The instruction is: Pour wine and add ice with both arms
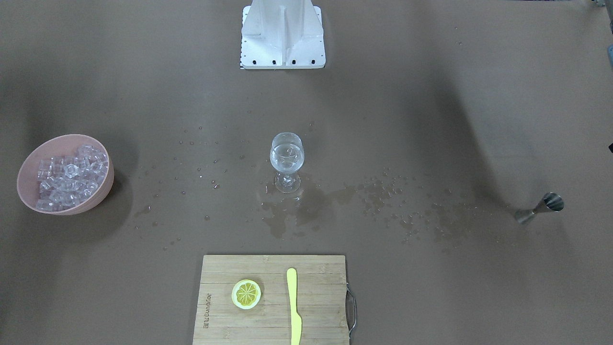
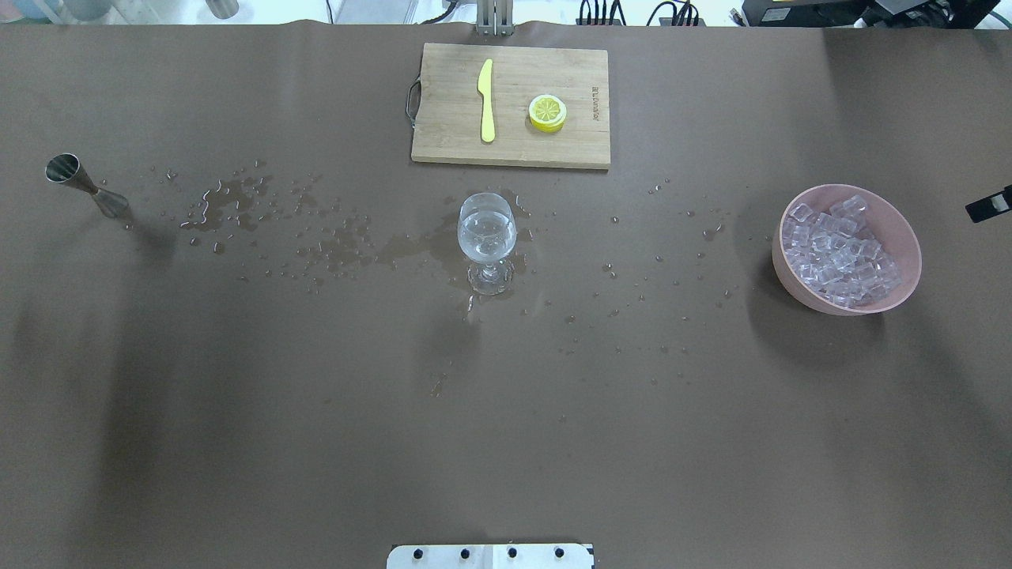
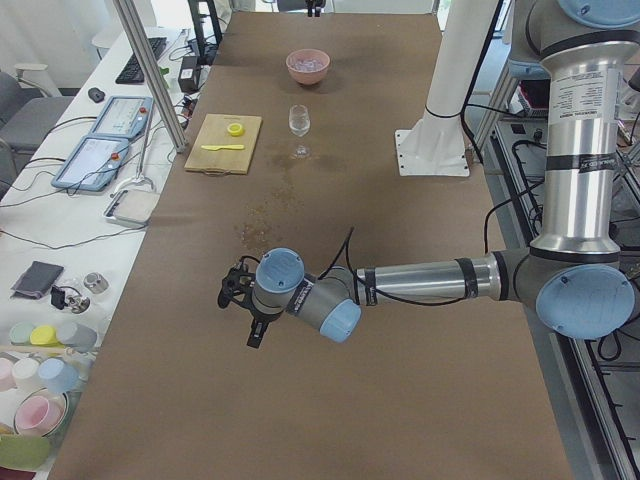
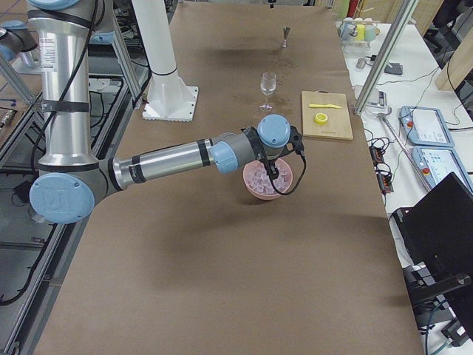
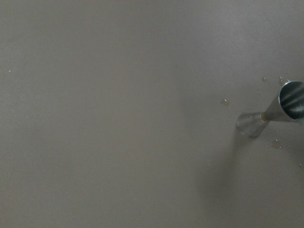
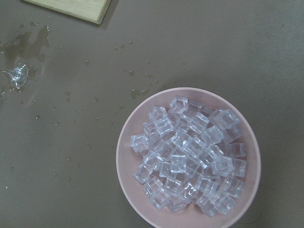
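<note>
Overhead exterior: ice (image 2: pixel 842 254) in bowl (image 2: pixel 892 225), unreadable board lettering (image 2: pixel 593 104)

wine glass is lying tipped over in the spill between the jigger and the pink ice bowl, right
Not tipped over: the wine glass stands upright in the spill, between the jigger and the pink ice bowl, as the overhead exterior view shows.

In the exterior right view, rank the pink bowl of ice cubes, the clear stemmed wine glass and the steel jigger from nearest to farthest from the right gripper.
1. The pink bowl of ice cubes, just below the right gripper.
2. The clear stemmed wine glass, mid-table, farther along.
3. The steel jigger, at the table's far end.
</note>
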`<state>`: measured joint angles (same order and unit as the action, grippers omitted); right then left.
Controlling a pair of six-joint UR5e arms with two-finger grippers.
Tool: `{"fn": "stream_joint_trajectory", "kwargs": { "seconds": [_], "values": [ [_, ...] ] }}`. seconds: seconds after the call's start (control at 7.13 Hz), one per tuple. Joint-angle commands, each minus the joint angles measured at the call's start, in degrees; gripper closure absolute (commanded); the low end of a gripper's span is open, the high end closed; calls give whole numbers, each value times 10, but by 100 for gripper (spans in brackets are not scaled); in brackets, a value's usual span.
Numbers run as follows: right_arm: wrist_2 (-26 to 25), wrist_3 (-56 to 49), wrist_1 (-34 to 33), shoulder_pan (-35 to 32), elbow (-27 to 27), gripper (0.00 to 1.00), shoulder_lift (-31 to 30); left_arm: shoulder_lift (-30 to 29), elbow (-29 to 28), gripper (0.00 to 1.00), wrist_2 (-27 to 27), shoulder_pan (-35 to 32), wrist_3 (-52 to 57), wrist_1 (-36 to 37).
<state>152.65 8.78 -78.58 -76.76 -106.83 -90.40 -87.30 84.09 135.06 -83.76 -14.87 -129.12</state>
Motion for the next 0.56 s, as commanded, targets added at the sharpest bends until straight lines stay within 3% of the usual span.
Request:
{"fn": "stream_joint_trajectory", "kwargs": {
  "seconds": [0.0, 0.28, 0.42],
  "values": [
    [-137, 97, 49, 93, -17, 0, 14, 2, 1, 2, -2, 0, -1, 0],
    [-217, 135, 51, 157, -5, 0, 15, 5, 0, 2, -2, 1, -1, -1],
    [-222, 135, 53, 161, 14, 1, 15, 6, 0, 2, -2, 1, -1, -1]
  ]
}}
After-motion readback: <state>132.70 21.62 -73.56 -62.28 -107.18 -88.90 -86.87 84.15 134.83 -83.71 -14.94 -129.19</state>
